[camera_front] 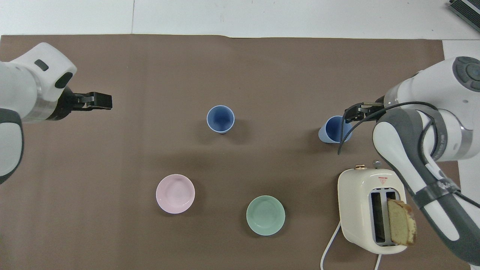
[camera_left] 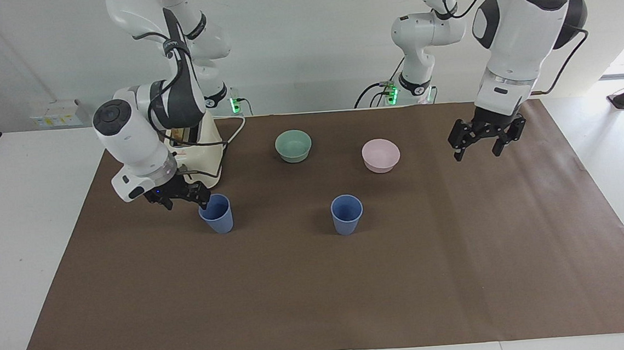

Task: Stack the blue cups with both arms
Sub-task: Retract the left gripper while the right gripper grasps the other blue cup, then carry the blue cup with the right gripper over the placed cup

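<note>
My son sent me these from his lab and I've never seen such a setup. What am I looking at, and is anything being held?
Two white robot arms stand at a table covered with a brown paper mat. One picture faces them from across the table; the other looks down from above their end.

On the mat are two blue cups, one by the toaster and one mid-table, standing apart and not yet stacked, plus a mint-green bowl, a pink bowl and a cream toaster with a bread slice sticking out.

Nothing is held. The right gripper is open, its fingers at the rim of the cup by the toaster. The left gripper hangs open over bare mat.
</note>
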